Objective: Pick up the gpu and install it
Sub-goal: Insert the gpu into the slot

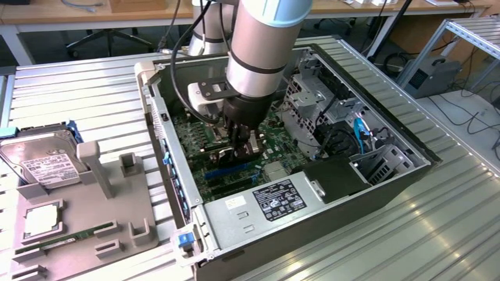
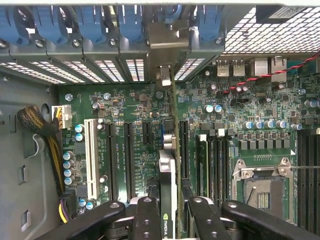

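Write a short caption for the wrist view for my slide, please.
The gripper holds the gpu edge-on over the green motherboard, in line with its expansion slots.

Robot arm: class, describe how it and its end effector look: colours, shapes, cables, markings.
The arm is a silver-grey cylinder with a black band and black wrist. A pale grey box sits on a black bracket at the wrist; a black cable loops beside it. The end effector has black fingers dotted with round studs.

Hard drive [image 1: 39,161] by grey holder [image 1: 117,202] — memory stick [image 1: 56,240] lying on it.
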Controlling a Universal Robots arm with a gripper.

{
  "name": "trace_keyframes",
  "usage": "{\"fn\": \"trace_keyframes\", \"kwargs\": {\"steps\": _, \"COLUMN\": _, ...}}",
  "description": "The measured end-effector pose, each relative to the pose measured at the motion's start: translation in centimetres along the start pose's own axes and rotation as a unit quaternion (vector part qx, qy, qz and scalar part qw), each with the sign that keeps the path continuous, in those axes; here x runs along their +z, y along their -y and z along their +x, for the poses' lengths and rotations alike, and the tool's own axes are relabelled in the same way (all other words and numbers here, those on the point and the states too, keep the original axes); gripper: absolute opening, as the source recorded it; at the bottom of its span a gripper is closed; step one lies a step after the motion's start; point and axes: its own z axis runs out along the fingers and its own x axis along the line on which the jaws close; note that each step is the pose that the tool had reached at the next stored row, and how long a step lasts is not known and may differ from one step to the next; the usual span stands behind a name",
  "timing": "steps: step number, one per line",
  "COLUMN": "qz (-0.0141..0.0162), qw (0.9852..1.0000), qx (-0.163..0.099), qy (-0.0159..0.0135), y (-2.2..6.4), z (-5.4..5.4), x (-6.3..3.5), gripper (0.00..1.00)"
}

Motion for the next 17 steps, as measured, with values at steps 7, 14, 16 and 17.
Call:
{"fn": "trace_keyframes", "kwargs": {"steps": 7, "qz": 0.0002, "qw": 1.0000, "qx": 0.000, "qy": 0.0000, "y": 0.00, "z": -0.01, "x": -0.21, "gripper": 0.27}}
{"fn": "trace_keyframes", "kwargs": {"steps": 14, "qz": 0.0005, "qw": 1.0000, "qx": 0.000, "qy": 0.0003, "y": 0.10, "z": 0.01, "x": 0.13, "gripper": 0.27}}
{"fn": "trace_keyframes", "kwargs": {"steps": 16, "qz": 0.0018, "qw": 1.0000, "qx": 0.000, "qy": 0.0002, "y": 0.04, "z": 0.03, "x": 0.42, "gripper": 0.27}}
{"fn": "trace_keyframes", "kwargs": {"steps": 17, "qz": 0.0018, "qw": 1.0000, "qx": 0.000, "qy": 0.0003, "y": 0.01, "z": 0.03, "x": 0.59, "gripper": 0.27}}
